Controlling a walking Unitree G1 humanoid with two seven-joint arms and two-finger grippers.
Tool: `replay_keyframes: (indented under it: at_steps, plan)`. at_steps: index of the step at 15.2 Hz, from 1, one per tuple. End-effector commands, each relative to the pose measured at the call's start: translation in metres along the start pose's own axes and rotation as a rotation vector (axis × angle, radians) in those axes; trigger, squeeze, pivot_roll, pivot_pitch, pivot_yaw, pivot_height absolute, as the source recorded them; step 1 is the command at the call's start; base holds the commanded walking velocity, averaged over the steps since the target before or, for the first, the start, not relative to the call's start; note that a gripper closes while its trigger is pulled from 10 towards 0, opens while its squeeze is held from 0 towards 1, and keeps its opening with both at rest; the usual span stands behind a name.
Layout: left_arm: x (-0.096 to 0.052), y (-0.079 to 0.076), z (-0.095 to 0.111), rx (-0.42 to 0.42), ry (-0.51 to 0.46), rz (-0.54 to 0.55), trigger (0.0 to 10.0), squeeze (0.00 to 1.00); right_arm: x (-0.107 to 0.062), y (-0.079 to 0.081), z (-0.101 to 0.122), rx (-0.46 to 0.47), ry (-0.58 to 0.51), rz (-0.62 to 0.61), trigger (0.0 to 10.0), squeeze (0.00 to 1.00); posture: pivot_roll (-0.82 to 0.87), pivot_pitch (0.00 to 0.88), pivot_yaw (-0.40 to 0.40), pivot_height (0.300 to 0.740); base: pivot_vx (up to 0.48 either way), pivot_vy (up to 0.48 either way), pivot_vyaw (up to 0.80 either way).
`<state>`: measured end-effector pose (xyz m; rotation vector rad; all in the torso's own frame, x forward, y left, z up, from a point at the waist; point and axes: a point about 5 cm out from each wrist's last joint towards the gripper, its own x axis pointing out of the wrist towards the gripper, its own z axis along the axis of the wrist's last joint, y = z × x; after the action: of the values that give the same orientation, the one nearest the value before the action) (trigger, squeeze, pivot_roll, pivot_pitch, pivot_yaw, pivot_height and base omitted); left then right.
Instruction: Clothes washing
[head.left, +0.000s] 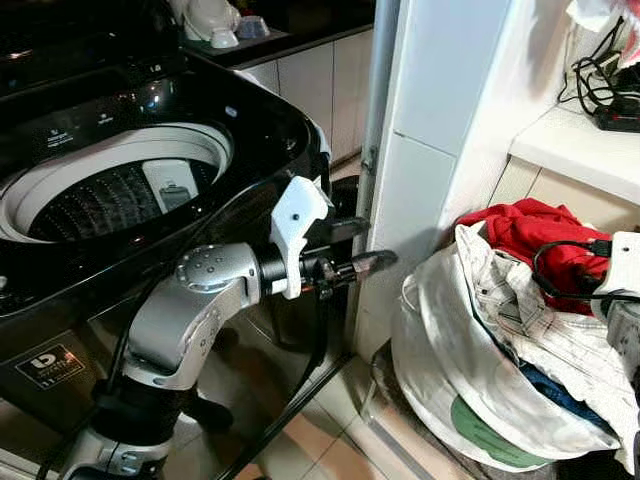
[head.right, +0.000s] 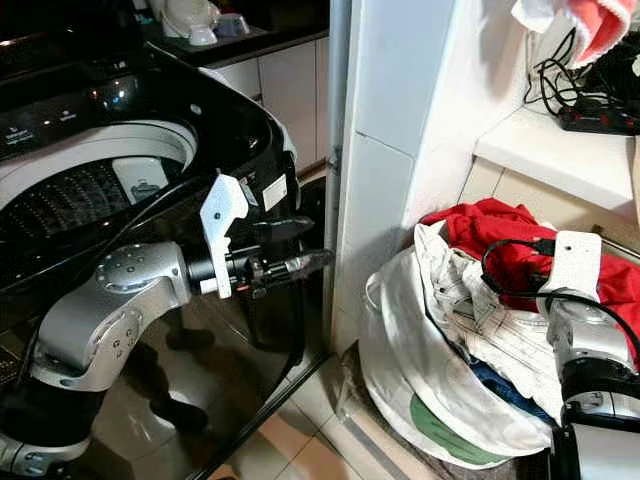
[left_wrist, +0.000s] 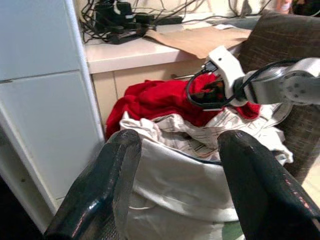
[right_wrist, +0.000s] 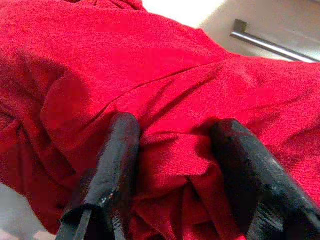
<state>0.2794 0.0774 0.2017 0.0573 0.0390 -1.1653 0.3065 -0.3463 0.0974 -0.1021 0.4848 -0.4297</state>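
Laundry bag, right end effector astride red garment.

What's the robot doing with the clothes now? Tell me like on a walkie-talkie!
Right pincer open, fingers pressed into red garment atop laundry bag. Left pincer open, empty, beside washing machine. Machine lid up, drum waiting. Nothing blocking.

The open top-loading black washing machine is standing at the left. The white cloth laundry bag is sitting on the floor at the right, with the tall white panel between them. The crumpled red garment is lying on top in the bag, under the white counter shelf.
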Motion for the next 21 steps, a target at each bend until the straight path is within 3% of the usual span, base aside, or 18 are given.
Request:
replay_keyframes:
  at_steps: [1, 5, 15, 17, 18, 20, 21]
  plan:
    - [-0.001, -0.005, 0.001, -0.002, 0.003, -0.026, 10.0, 0.0, 0.001, 0.003, -0.002, 0.024, 0.015, 0.011, 0.0, 0.0, -0.06, 0.0, 0.044, 0.74, 0.0, 0.0, 0.0]
    - [-0.002, -0.012, -0.002, -0.017, 0.023, -0.078, 10.0, 0.0, 0.002, 0.002, -0.002, 0.034, 0.017, 0.018, 0.0, 0.0, -0.07, 0.0, 0.042, 0.74, 0.0, 0.0, 0.0]
    - [-0.002, -0.008, -0.001, -0.027, 0.025, -0.054, 10.0, 0.0, 0.001, 0.003, 0.002, 0.082, 0.004, 0.037, 0.0, 0.0, -0.07, 0.0, 0.046, 0.74, 0.0, 0.0, 0.0]
    - [-0.002, -0.006, 0.001, -0.025, 0.018, -0.038, 10.0, 0.0, 0.0, 0.003, 0.014, 0.082, -0.028, 0.056, 0.0, 0.0, -0.06, 0.0, 0.043, 0.74, 0.0, 0.0, 0.0]
    - [-0.002, -0.001, 0.005, -0.016, -0.008, 0.006, 10.0, 0.0, -0.006, 0.008, 0.038, 0.107, -0.099, 0.15, 0.0, 0.0, -0.06, 0.0, 0.042, 0.74, 0.0, 0.0, 0.0]
    - [-0.003, 0.004, 0.01, -0.006, -0.034, 0.047, 10.0, 0.0, -0.018, 0.016, 0.062, 0.129, -0.174, 0.281, 0.0, 0.0, -0.06, 0.0, 0.042, 0.74, 0.0, 0.0, 0.0]
    - [-0.003, 0.005, 0.014, 0.005, -0.058, 0.05, 10.0, 0.0, -0.037, 0.024, 0.079, 0.067, -0.213, 0.424, 0.0, 0.0, -0.06, 0.0, 0.042, 0.74, 0.0, 0.0, 0.0]
